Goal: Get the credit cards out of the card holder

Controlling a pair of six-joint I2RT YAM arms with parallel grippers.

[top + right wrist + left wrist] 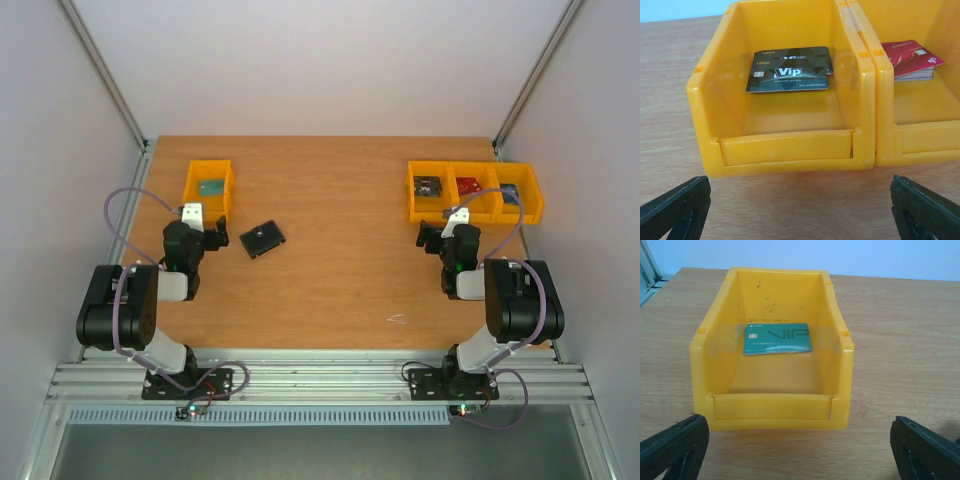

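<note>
Black and folded shut, the card holder (262,239) lies on the wooden surface (340,290) left of middle, its long axis running near-left to far-right; no credit cards show. It sits just right of my left fingers (675,447) and well apart from my right fingers (675,207), so I judge the left arm nearer. Both pairs stand wide, holding nothing. Left faces a yellow bin (772,412) with a teal card (777,338) reading "VIP"; right faces a second yellow bin (785,147), its black card (790,70) marked "Vip" and "LOGO".

The card holder (262,238) is black, bins (770,412) yellow.
</note>
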